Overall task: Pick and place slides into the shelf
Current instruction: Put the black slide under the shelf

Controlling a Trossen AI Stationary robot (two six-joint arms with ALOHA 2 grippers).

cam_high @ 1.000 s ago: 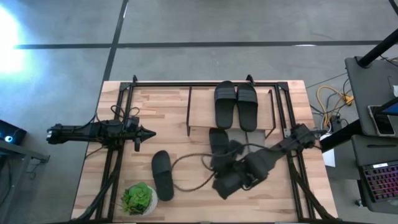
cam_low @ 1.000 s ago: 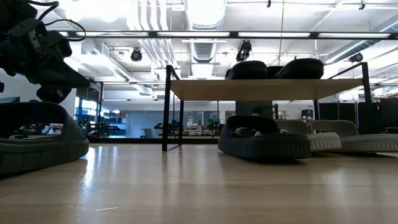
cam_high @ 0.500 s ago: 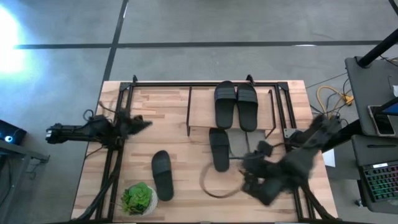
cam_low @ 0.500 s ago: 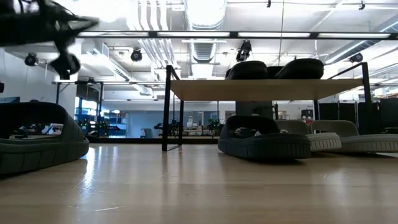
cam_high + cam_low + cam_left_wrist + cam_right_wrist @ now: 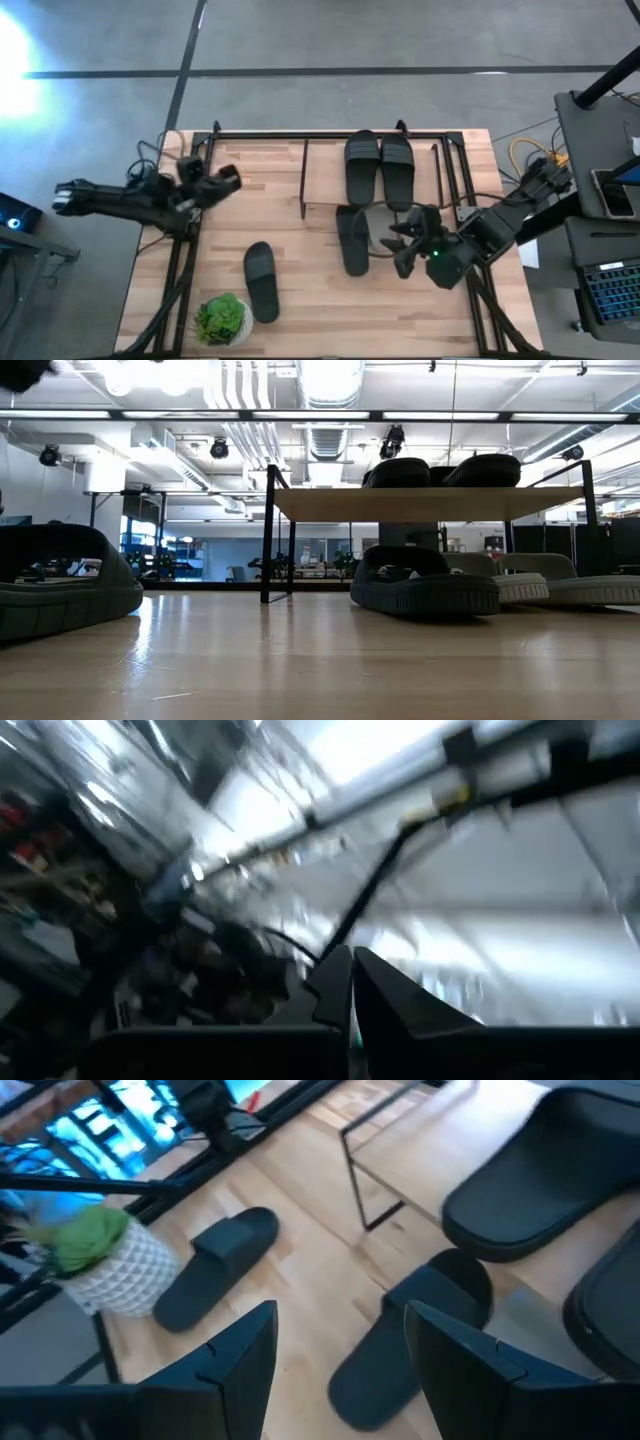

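The shelf (image 5: pixel 325 175) stands at the table's far middle, and a pair of black slides (image 5: pixel 380 168) lies on its top board (image 5: pixel 420 503). In front of it a dark slide (image 5: pixel 352 240) lies flat on the table, with a light grey slide (image 5: pixel 378 220) beside it at the shelf's front edge. Another dark slide (image 5: pixel 262 282) lies nearer the left. My right gripper (image 5: pixel 401 246) hovers open just right of the first dark slide, holding nothing (image 5: pixel 340 1370). My left gripper (image 5: pixel 230 182) is shut, raised at the table's left and pointing upward (image 5: pixel 350 988).
A green potted plant (image 5: pixel 222 320) stands at the near left edge, close to the left dark slide. The low view shows two light grey slides (image 5: pixel 545 582) under the shelf. Bare wood lies between the shelf and the table's near edge.
My left gripper has risen and tipped upward, leaving the low view; it stays shut. My right gripper, open throughout, has drawn away from the dark slide in front of the shelf toward the table's right edge, then toward the far edge, rolling as it went. No slide has moved.
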